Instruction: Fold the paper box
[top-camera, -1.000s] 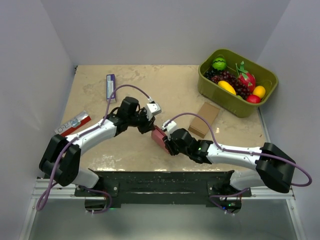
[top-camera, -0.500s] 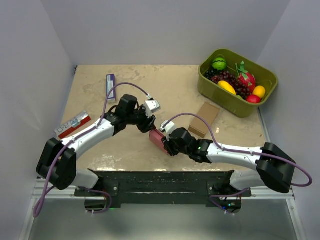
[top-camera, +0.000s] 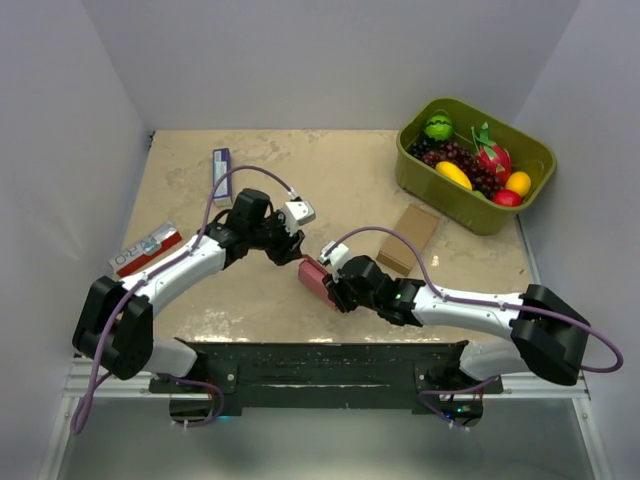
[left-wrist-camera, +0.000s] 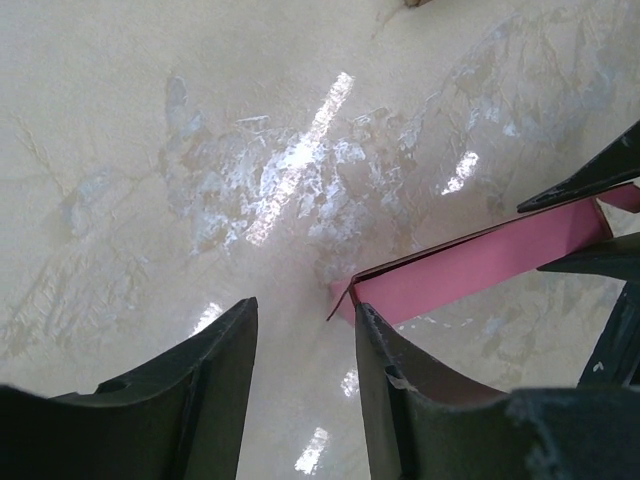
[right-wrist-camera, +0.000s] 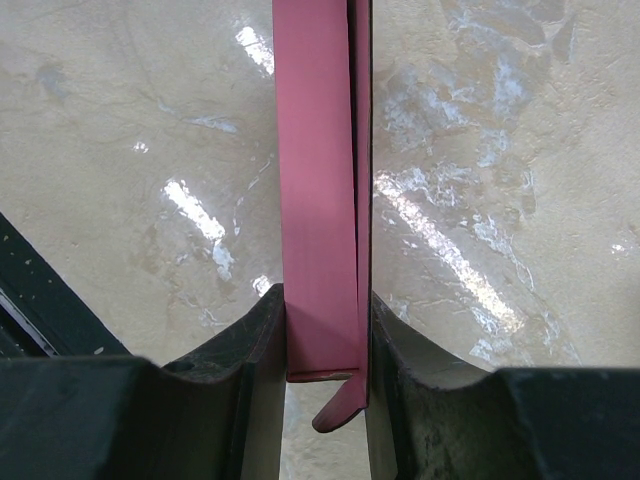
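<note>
Pinching the paper box (right-wrist-camera: 318, 180) edge-on across its faces: my right gripper (right-wrist-camera: 322, 312), near table (top-camera: 340, 160) centre. My left gripper (left-wrist-camera: 305, 312) stands spread and empty, just beside the box, at its 10 o'clock in the top view.

We find the left arm (top-camera: 180, 268) reaching from its base at the near left toward 2 o'clock in the top view. It bends at the wrist so that the left gripper (top-camera: 287, 250) points toward 4 o'clock. In the wrist view, the left gripper (left-wrist-camera: 302, 330) has its jaws parted, and both dark fingers (left-wrist-camera: 215, 380) are low over the surface.

We find the right arm (top-camera: 470, 305) stretched low from its base at the near right toward 10 o'clock. The right gripper (top-camera: 326, 284) leads at that heading, just short of the left gripper. In its wrist view, the right gripper (right-wrist-camera: 325, 302) is clamped on the paper box (right-wrist-camera: 315, 180), with one finger pressed flat on each face.
</note>
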